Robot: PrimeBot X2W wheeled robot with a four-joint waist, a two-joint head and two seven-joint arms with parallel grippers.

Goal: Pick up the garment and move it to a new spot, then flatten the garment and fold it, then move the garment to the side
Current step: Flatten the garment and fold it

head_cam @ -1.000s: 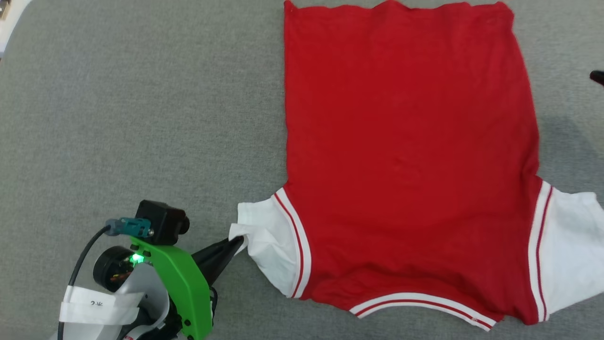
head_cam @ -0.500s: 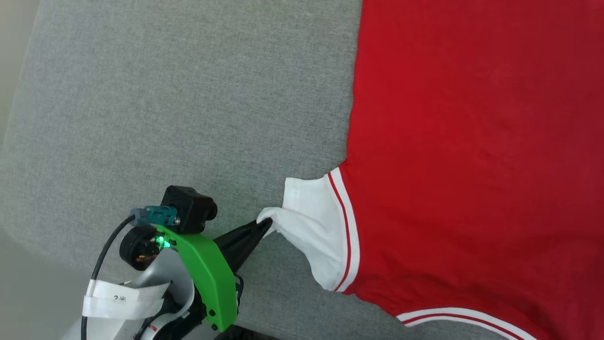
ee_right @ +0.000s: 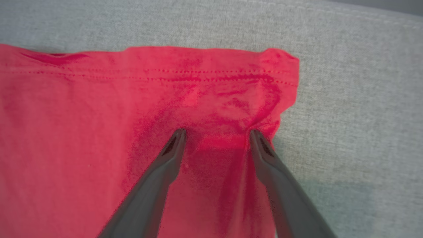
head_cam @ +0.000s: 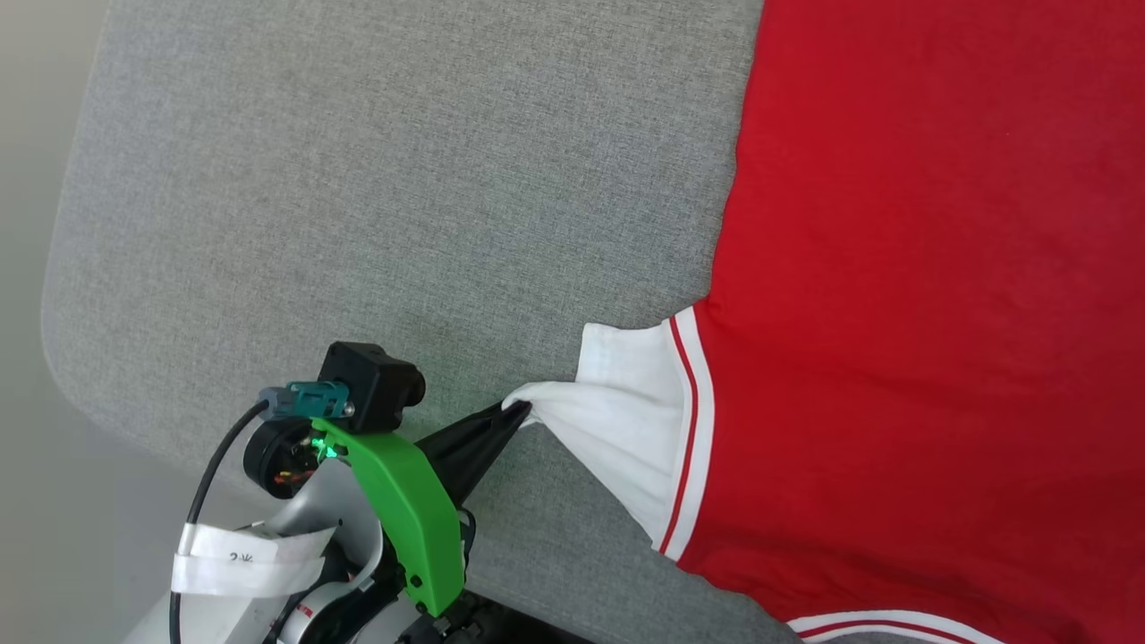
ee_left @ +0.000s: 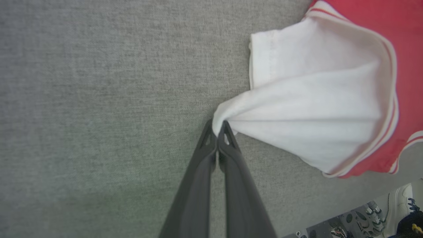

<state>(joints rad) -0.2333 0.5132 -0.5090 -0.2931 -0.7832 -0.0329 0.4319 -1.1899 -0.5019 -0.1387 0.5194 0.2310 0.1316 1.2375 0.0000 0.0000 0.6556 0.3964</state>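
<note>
The garment (head_cam: 921,295), red with white sleeves and striped trim, lies flat on the grey surface, plain side up. My left gripper (head_cam: 517,413) is shut on the tip of its white sleeve (head_cam: 626,420), drawing it to a point; the left wrist view shows the left gripper (ee_left: 217,129) pinching the sleeve (ee_left: 310,109). In the right wrist view my right gripper (ee_right: 216,132) stands open, both fingertips pressing on the red fabric (ee_right: 82,132) near the hem corner (ee_right: 281,62).
The grey padded surface (head_cam: 358,197) ends in a rounded corner at the left, with pale floor (head_cam: 36,358) beyond. Machine parts and a shoe (ee_left: 401,201) show at the lower right of the left wrist view.
The head camera has turned, shifting the whole picture right. My left gripper keeps hold of the sleeve tip and the sleeve now looks drawn out tauter.
</note>
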